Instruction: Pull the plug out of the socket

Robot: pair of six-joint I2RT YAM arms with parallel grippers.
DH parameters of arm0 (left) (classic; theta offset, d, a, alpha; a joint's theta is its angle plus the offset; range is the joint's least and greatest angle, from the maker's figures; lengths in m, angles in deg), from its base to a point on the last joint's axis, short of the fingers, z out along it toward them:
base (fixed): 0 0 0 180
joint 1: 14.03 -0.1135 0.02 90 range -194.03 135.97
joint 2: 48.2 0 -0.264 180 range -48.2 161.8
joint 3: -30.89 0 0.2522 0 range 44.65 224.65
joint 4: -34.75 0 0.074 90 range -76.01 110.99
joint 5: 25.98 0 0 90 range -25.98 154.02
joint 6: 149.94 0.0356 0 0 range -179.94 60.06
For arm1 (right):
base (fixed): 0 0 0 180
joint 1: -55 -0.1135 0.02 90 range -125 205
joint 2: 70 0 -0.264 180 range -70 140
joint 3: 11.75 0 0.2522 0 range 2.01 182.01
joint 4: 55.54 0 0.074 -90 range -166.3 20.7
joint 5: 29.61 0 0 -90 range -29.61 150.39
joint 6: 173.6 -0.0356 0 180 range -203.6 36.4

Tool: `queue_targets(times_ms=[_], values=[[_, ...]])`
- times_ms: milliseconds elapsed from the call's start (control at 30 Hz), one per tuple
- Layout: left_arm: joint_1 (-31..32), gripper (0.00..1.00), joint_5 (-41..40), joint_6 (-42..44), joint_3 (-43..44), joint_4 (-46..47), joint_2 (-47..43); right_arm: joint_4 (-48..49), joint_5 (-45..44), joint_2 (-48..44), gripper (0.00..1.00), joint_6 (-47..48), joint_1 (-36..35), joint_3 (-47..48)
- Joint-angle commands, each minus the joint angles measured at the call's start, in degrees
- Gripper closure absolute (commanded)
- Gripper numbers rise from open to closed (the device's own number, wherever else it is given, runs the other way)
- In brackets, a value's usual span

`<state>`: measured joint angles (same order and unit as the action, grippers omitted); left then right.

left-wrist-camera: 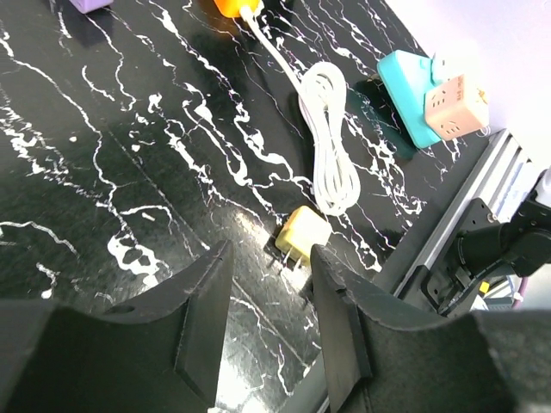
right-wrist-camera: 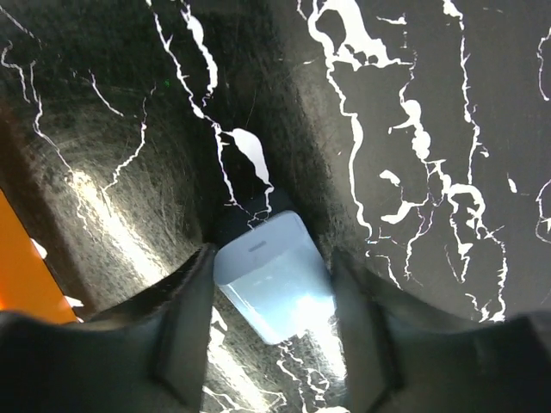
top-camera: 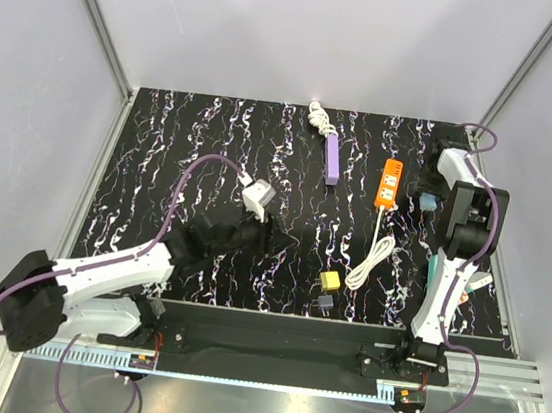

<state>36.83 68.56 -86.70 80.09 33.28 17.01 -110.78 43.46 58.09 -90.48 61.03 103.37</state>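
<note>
The tabletop (top-camera: 162,152) is glossy black with white marble veining. The left gripper (left-wrist-camera: 271,258) hovers well above its middle, matte black jaws part-way apart with nothing between them. Farther back lies a slim, smooth purple power strip (top-camera: 332,158). Just beyond the left fingers (left-wrist-camera: 207,301) rests a small boxy yellow plug (left-wrist-camera: 301,237), its metal prongs pointing at the gripper; a smaller grey plug (top-camera: 323,299) sits just beside it. To their right is a rectangular orange power strip (top-camera: 390,182) of shiny plastic; any print on its white socket faces is too small to read. Its white cord (left-wrist-camera: 331,146) lies bundled in a long loop. The right gripper (right-wrist-camera: 271,256) is down at the table's right side, near the orange strip, closing around the pale blue plug (right-wrist-camera: 275,275), a smooth, round-cornered block; it sits between the two fingers (right-wrist-camera: 194,318), not yet gripped. Nearer the front-right edge lie a flat teal block (left-wrist-camera: 409,90) and a peach cube (left-wrist-camera: 455,103) with slotted sockets, touching each other.
</note>
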Motion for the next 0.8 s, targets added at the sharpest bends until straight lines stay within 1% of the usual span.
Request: queue_targets(times_ms=[0, 33, 67, 167, 233, 267, 300, 333, 367, 400, 433, 467, 533, 567, 600, 667, 700, 767], values=[[0.1, 0.53, -1.5, 1.2, -0.7, -2.2, -3.7, -0.5, 0.3, -0.7, 0.58, -1.7, 0.0, -3.1], [0.1, 0.53, -1.7, 1.1, -0.8, -2.8, -4.9, -0.6, -0.6, -0.9, 0.67, -2.0, 0.0, -3.1], [0.1, 0.53, -1.8, 1.2, -0.8, -3.3, -5.4, -0.7, -1.5, -2.0, 0.79, -2.4, 0.0, -3.3], [0.1, 0.52, -2.7, 0.5, -1.2, -6.7, -8.3, -1.1, -4.1, -7.1, 1.00, -3.3, 0.0, -4.1], [0.1, 0.52, -3.7, 0.0, -2.0, -7.8, -11.1, -1.2, -4.2, -11.0, 1.00, -4.5, 0.0, -5.5], [0.1, 0.51, -4.1, -0.4, -2.5, -8.3, -12.2, -1.2, -3.6, -15.5, 1.00, -5.9, -0.3, -7.6], [0.1, 0.51, -4.3, -1.2, -3.4, -9.2, -13.2, -1.0, -2.2, -17.9, 1.00, -6.5, -0.9, -8.9], [0.1, 0.51, -5.9, -1.5, -3.8, -9.7, -15.2, -0.2, -1.5, -22.9, 1.00, -6.8, -1.6, -11.9], [0.0, 0.50, -6.4, -2.3, -4.1, -10.3, -16.2, 0.4, -1.6, -25.5, 1.00, -7.4, -4.4, -13.6], [0.1, 0.50, -7.0, -2.7, -4.8, -11.3, -17.0, 0.9, -2.7, -27.9, 1.00, -7.9, -5.7, -15.5], [0.0, 0.50, -7.5, -2.9, -4.9, -11.8, -18.4, 1.4, -2.8, -30.1, 1.00, -8.1, -8.6, -16.9], [0.0, 0.50, -7.8, -3.2, -5.1, -12.1, -19.1, 0.7, -3.1, -33.6, 1.00, -8.5, -13.4, -18.7], [0.0, 0.49, -8.6, -4.2, -5.1, -14.5, -21.3, -1.1, -3.1, -38.2, 1.00, -10.7, -18.4, -21.4], [0.0, 0.49, -8.8, -5.0, -5.0, -15.7, -22.1, -1.3, -2.5, -39.3, 1.00, -11.5, -21.0, -22.4], [0.0, 0.47, -9.0, -5.3, -5.0, -16.3, -22.9, -1.9, -0.8, -40.4, 1.00, -12.5, -26.5, -23.7], [0.0, 0.45, -10.2, -6.8, -5.0, -18.4, -25.0, -3.3, 0.1, -42.4, 1.00, -16.6, -32.0, -27.8], [0.0, 0.43, -11.7, -7.3, -5.0, -19.4, -25.7, -3.2, 0.0, -43.0, 1.00, -18.2, -38.6, -29.5], [0.0, 0.42, -12.4, -8.6, -5.3, -21.1, -27.9, -2.8, 0.0, -43.0, 1.00, -22.9, -45.2, -34.0]])
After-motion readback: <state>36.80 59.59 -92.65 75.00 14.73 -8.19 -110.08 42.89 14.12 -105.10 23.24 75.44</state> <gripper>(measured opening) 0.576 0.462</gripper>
